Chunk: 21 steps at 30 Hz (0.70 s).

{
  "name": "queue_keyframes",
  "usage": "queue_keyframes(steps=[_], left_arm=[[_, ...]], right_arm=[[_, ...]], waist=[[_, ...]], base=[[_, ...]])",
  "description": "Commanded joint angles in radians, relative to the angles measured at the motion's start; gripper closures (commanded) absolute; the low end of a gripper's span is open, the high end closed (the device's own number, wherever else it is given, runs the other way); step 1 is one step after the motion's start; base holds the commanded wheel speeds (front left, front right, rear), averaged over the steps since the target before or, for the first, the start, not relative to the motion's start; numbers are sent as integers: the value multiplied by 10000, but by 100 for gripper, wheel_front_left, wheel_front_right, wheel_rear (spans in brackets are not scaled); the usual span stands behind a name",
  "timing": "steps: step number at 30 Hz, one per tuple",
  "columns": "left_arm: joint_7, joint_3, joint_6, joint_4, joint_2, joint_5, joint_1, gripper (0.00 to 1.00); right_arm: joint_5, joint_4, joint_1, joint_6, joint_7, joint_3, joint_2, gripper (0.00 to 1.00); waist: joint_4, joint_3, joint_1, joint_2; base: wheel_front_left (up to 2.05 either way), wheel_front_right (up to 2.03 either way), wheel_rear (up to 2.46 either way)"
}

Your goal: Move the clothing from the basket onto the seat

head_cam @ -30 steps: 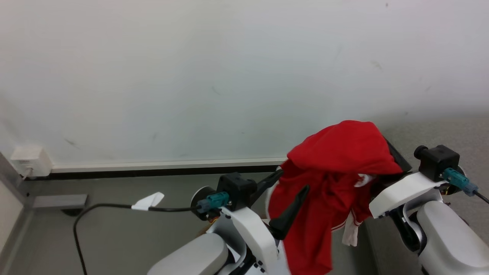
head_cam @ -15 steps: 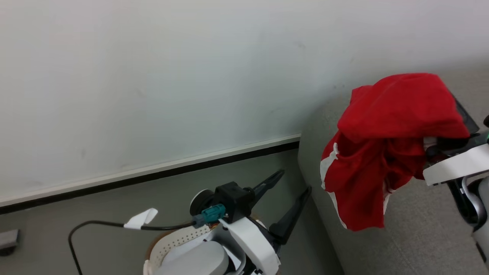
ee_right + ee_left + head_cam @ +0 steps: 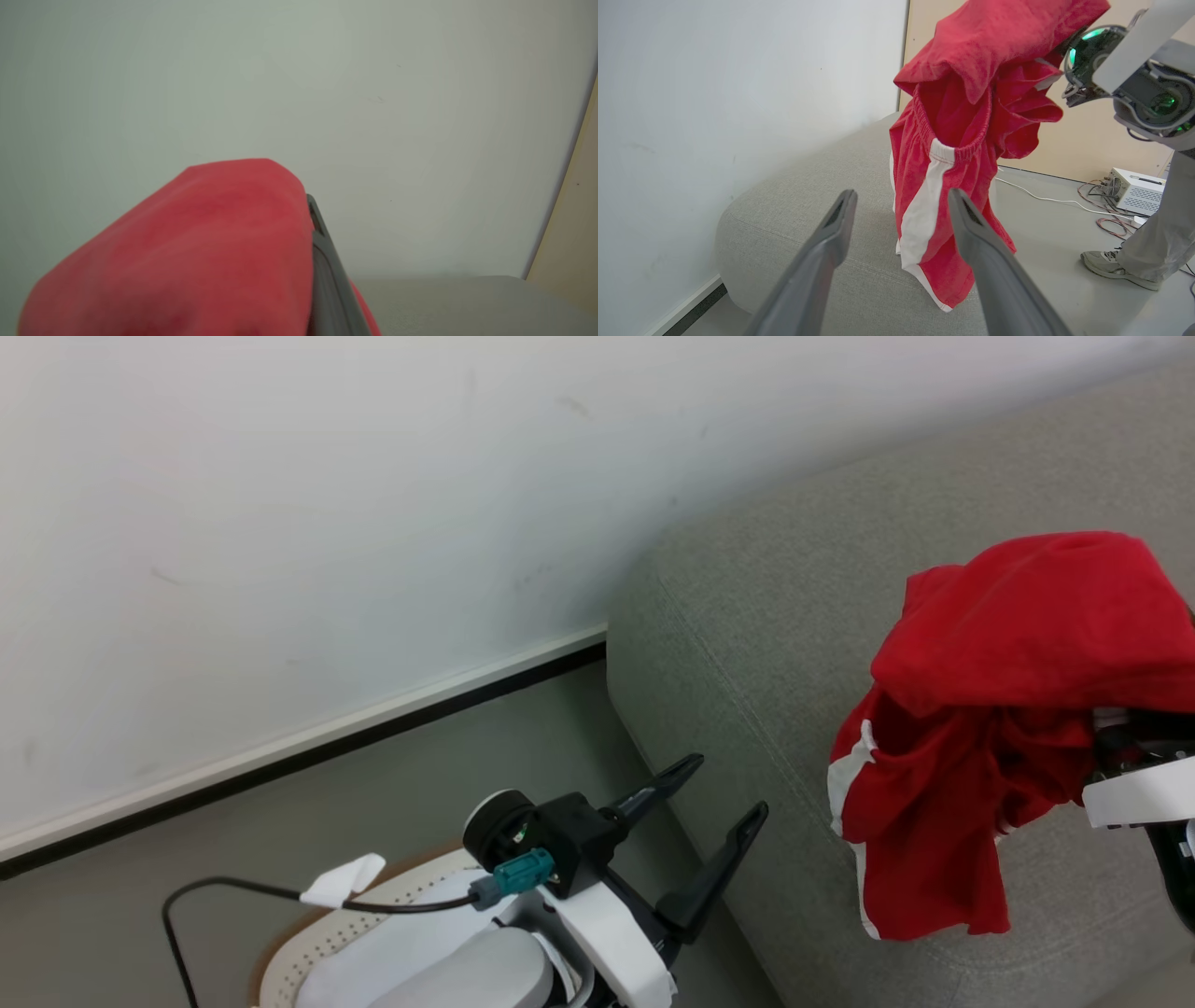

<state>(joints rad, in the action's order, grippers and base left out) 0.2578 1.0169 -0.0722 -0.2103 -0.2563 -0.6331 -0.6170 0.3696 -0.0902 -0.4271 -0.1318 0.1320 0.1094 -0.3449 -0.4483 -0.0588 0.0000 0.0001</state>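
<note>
Right gripper point(image 3: 314, 219), clamped on the red striped garment point(image 3: 980, 728), has carried it away from the basket point(image 3: 373, 915); it now hangs over the grey sofa point(image 3: 747, 616). Left gripper point(image 3: 728, 787) stands open, empty. Release remains.

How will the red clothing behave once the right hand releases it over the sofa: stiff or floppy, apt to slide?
Probably very floppy: the red clothing drapes over the right hand and hangs in loose folds. Likely light for its size, as it bunches softly. On the sofa it should crumple and stay put, since both look like matte fabric.
</note>
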Motion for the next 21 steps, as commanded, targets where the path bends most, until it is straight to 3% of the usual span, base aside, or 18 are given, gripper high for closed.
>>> queue_keyframes(steps=[1,11,16,21], left_arm=[[57,10,9,-11,-59,189,14,0],[-43,48,197,12,-328,562,-569,0],[-330,84,302,192,-522,778,-1056,0],[-669,98,424,478,-780,972,-1567,0]], right_arm=[[-63,228,144,21,-54,-138,59,100],[37,783,-403,21,-232,-492,198,100],[843,574,-1642,21,-211,-823,-3,100],[1438,34,-3156,21,-236,-1451,-728,100]], waist=[[-196,-215,0,-1],[-28,-1191,0,-1],[300,-2182,0,-1],[756,-3465,0,-1]], base=[[0,0,0],[0,0,0],[0,0,0],[0,0,0]])
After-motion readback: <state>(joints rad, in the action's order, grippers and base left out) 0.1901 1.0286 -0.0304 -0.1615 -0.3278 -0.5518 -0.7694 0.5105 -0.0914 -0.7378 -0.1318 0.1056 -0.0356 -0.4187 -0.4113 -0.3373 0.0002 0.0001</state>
